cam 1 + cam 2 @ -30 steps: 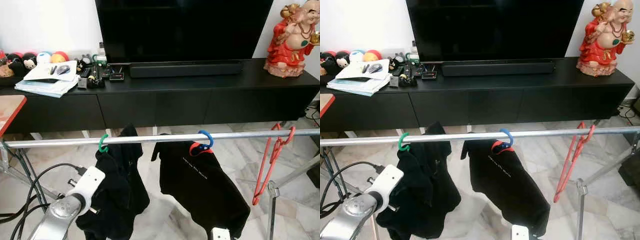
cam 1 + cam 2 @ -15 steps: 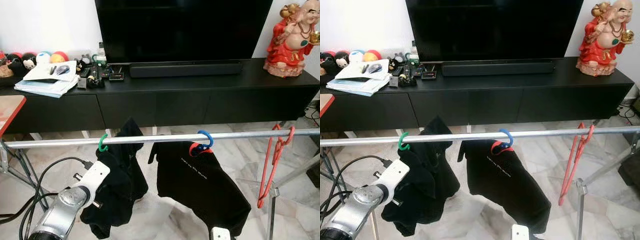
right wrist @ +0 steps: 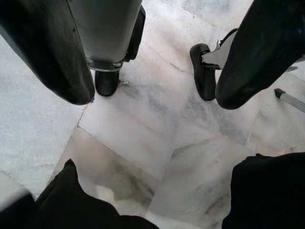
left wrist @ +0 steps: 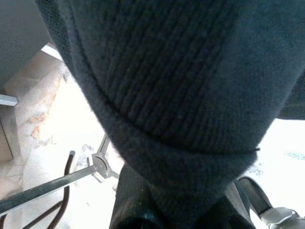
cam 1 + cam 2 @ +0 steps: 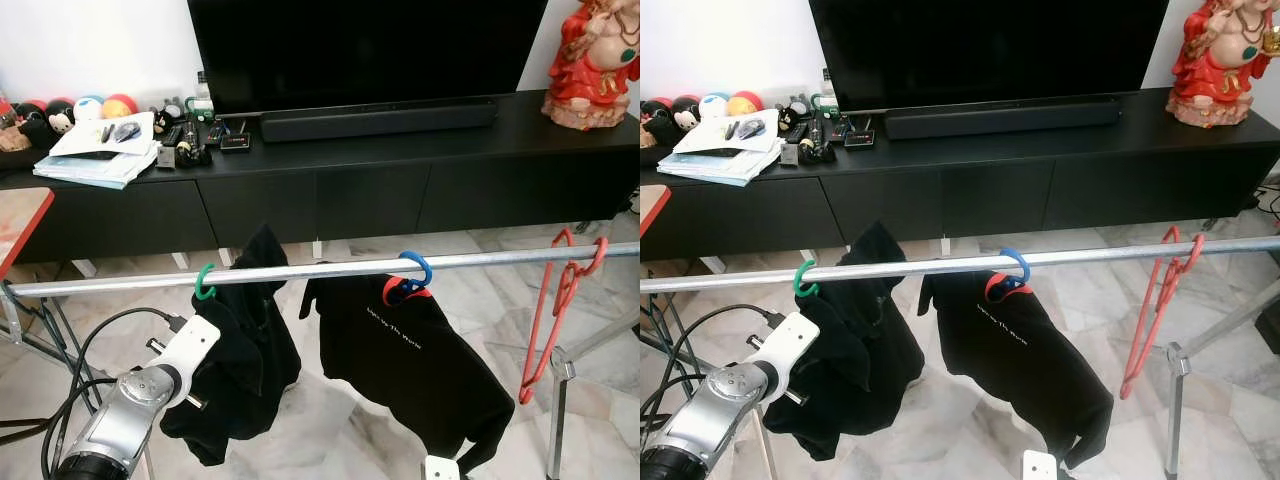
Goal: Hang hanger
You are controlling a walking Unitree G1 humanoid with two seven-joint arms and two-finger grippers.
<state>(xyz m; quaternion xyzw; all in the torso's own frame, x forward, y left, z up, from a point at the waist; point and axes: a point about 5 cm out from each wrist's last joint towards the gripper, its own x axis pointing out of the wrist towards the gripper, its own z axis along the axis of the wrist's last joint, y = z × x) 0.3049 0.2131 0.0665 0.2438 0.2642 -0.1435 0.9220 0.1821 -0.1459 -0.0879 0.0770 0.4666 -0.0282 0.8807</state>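
A steel rail point(image 5: 330, 271) is seen running across the head views, in front of a black TV counter point(image 5: 400, 150). Three hangers are carried on it. A green hanger point(image 5: 204, 283), bearing a black garment point(image 5: 245, 360), is hooked over the rail toward the left. A blue hanger point(image 5: 412, 272) with a black shirt point(image 5: 405, 350) is hooked near the middle. A bare red hanger point(image 5: 556, 310) is hooked near the right end.

The left arm point(image 5: 125, 425) is raised, with its wrist pressed into the lower part of the black garment. In the left wrist view dark knit fabric point(image 4: 181, 95) lies right against the lens. Whether the left claw is wide, narrow or holding cloth cannot be told.

The right claw point(image 3: 143, 57) is held low, pointed at the marble floor point(image 3: 143, 143), with its fingers point(image 3: 47, 57) set wide apart and nothing between them.

The hanging itself is judged done: the green hook sits fully over the rail and the garment's weight appears to be borne by it. What is judged left is the freeing of the left arm from the fabric without the hook being dragged along or off the rail.
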